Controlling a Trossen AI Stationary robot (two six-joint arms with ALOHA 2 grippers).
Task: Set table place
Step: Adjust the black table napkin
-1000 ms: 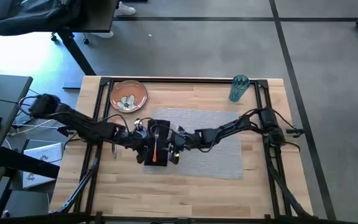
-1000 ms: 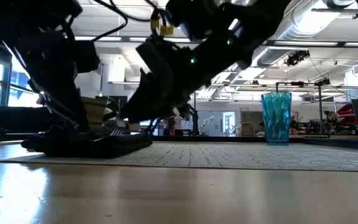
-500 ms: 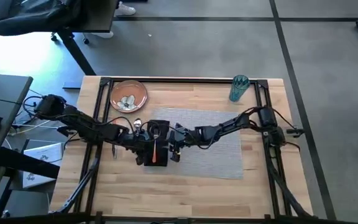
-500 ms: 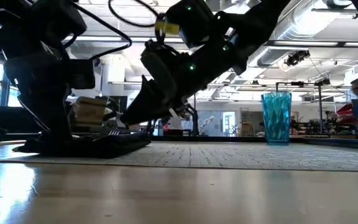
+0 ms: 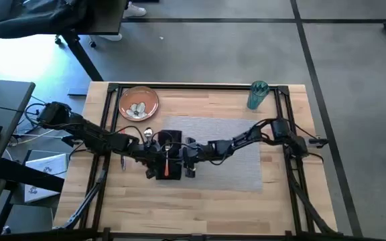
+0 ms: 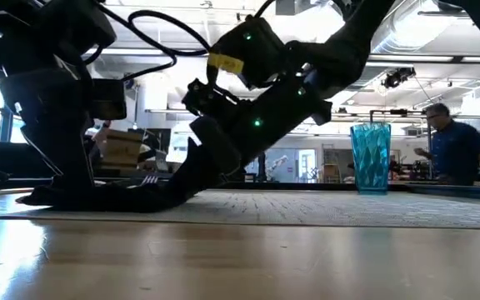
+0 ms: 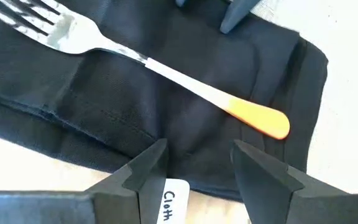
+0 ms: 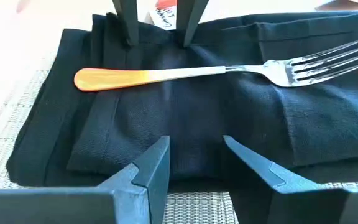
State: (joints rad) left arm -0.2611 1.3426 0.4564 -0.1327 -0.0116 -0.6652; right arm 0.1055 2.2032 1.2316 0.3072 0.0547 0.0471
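Both grippers meet over the napkin (image 5: 169,155), a folded black cloth lying at the left end of the placemat (image 5: 230,150), partly overhanging it onto the table (image 5: 200,207). A fork (image 8: 229,71) with an orange handle lies along the napkin, so any tug on the cloth carries the fork with it. The left gripper (image 7: 194,165) stands on one long side of the napkin, fingers parted and pressed down on the cloth beside the fork handle; it grasps nothing. The right gripper (image 8: 194,158) faces it from the opposite side, also parted and empty, fingertips low over the napkin edge nearest the placemat's middle. Approaching from both sides probably lets the arms square or shift the napkin without creasing it or rolling the fork off. In the low view the right arm slopes down to the cloth, apparently at placemat level. A spoon (image 5: 148,136) lies just beyond the napkin, off the placemat. The plate (image 5: 139,102) sits beyond the placemat's far left corner, with small pale items on it. The cup (image 5: 257,94) stands upright beyond the far right part of the placemat. Neither has yet been brought onto the placemat, so the setting appears unfinished
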